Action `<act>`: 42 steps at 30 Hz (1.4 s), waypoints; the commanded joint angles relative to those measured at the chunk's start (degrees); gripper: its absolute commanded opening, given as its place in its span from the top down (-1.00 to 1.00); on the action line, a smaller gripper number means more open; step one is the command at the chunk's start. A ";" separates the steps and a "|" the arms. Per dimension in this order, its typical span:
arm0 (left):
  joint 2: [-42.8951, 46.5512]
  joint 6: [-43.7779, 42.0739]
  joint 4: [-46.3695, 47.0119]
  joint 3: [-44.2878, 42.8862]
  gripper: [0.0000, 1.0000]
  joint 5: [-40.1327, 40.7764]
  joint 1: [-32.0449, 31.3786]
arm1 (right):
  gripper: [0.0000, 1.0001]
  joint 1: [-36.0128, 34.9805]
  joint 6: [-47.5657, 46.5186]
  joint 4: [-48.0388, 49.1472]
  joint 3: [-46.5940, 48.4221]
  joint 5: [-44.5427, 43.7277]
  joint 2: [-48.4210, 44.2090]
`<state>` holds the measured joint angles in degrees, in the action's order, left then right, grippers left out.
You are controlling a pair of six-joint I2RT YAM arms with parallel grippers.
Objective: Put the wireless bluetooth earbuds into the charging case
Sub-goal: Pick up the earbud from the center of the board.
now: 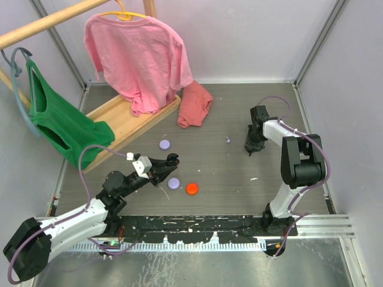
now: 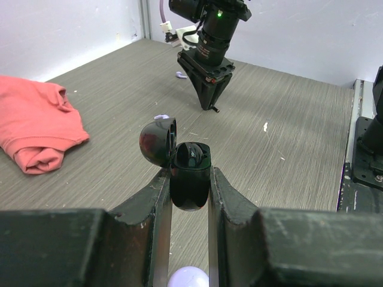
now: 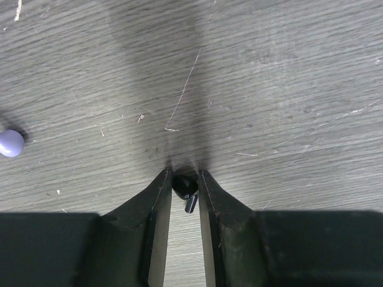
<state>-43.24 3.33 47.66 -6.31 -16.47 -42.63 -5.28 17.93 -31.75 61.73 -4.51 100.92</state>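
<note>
**Case held open on the left, black earbud between part-open fingers on the right**

The left gripper [image 2: 190, 173] was clamped on the charging case [image 2: 191, 194], a glossy black, rounded pod. Its domed lid [image 2: 158, 140] was flipped open to the left and the hollow faced up. The case was held above the table's near-left part.

Far to the right, the right gripper [image 3: 184, 178] pointed straight down at the table [image 3: 287, 78]. Its matte black fingers [image 3: 157, 203] were part open around a black earbud [image 3: 183, 185], a tiny shiny bulb with a short stem, right at the surface. A lavender bit [image 3: 11, 143], smooth and round, lay well to the left of it.

The table was grey with a fine streaked grain, scratches and white flecks. Three flat round pucks sat near the left gripper: purple [image 1: 164, 144], lavender [image 1: 173, 183] and orange-red [image 1: 192, 189].

A crumpled red cloth [image 1: 194, 104] lay at the far middle. A wooden rack [image 1: 128, 122] at the far left carried a pink T-shirt [image 1: 140, 60] and a green garment [image 1: 60, 122]. Pale panel walls enclosed the space.
</note>
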 commanded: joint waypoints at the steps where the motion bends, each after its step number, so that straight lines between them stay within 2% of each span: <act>1: 0.20 -0.42 2.46 -0.75 0.95 0.11 0.01 | 0.44 -1.16 -0.42 -2.35 0.26 -0.93 1.03; 8: 1.31 0.27 3.07 -0.31 0.95 1.03 0.04 | 0.52 -5.01 0.84 -1.67 -0.53 -1.08 -1.76; 21: 0.19 0.27 3.59 -0.42 0.96 1.11 0.01 | 0.26 -8.05 -0.33 -3.15 -1.83 1.08 -1.09; 29: 0.27 0.43 3.60 -0.29 0.96 1.12 0.01 | 0.25 -8.08 -1.73 -4.02 -0.57 0.95 -0.14; 33: 0.18 0.45 3.55 -0.31 0.96 1.21 0.00 | 0.29 -8.06 -2.11 -4.11 -0.26 0.95 0.84; 42: -0.60 0.61 4.17 -0.34 0.96 1.10 0.01 | 0.54 -8.04 -2.39 -4.92 -0.49 1.29 -2.04</act>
<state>-43.70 3.64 47.75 -6.28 -16.19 -42.63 -12.97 16.38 -32.75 61.39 -3.88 100.42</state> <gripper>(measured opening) 0.242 0.278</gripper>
